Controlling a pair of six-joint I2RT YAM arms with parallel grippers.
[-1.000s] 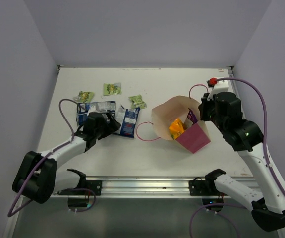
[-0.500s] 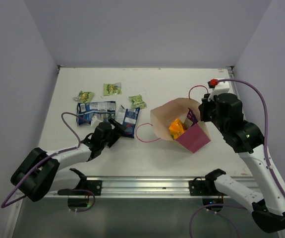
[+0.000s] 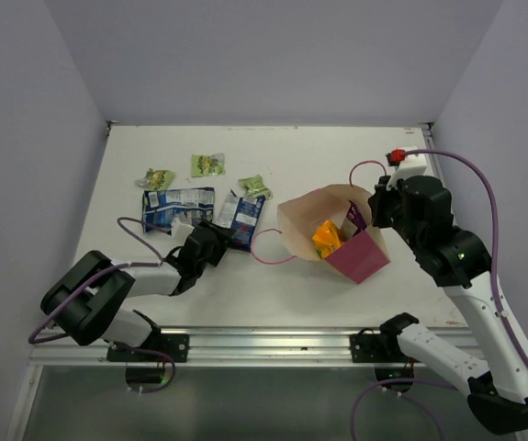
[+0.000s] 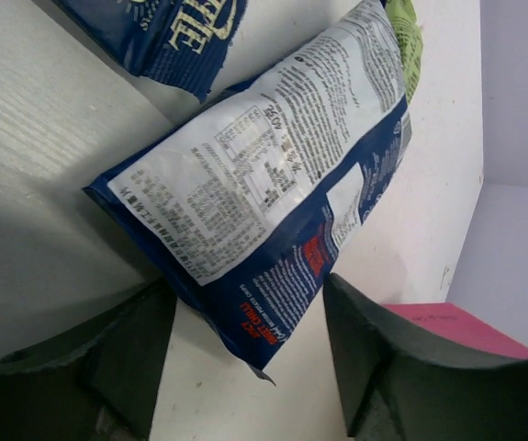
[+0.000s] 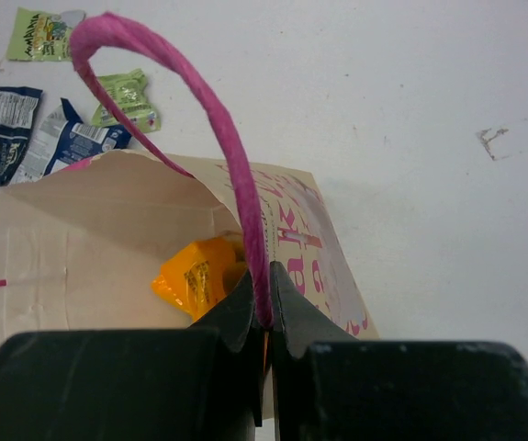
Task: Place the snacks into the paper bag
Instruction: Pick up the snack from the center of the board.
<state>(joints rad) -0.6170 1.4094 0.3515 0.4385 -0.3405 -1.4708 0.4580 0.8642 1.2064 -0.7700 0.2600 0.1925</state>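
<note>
R gripper (image 5: 265, 310) is clenched on the bag's pink cord (image 5: 210, 119). It holds the cord up and back, so the bag (image 3: 302, 213) sits tipped w/ its mouth gaping up and toward my left side. That's the point of the hold, I reckon: it props the opening wide for a drop-in. The orange packet (image 3: 326, 237) and purple packet (image 3: 356, 217) already sit inside.

L gripper (image 4: 250, 308) is released, jaws spread and low over the table (image 3: 337, 156), one finger each side of the near corner of the blue packet (image 4: 273, 184). It's not pinched yet. The packet lies back side up. Its near corner looks a bit lifted off the table, but I can't be sure.

Room: there's a bare strip of table btwn this packet and the bag, but the loose cord loop (image 3: 268, 248) lies across it. I'd go over that, not through, as it could snag. The 2nd blue packet (image 3: 174, 207) lies just beside on the far left, and a green packet (image 3: 254, 186) sits right at the far end, maybe touching. Closing on the near corner should clear both, I think. Two other greens (image 3: 156, 177) (image 3: 207, 164) lie nearer the back, well out of the way. The bag mouth looks wide enough, though its near lip is floppy paper, so approach from above.
</note>
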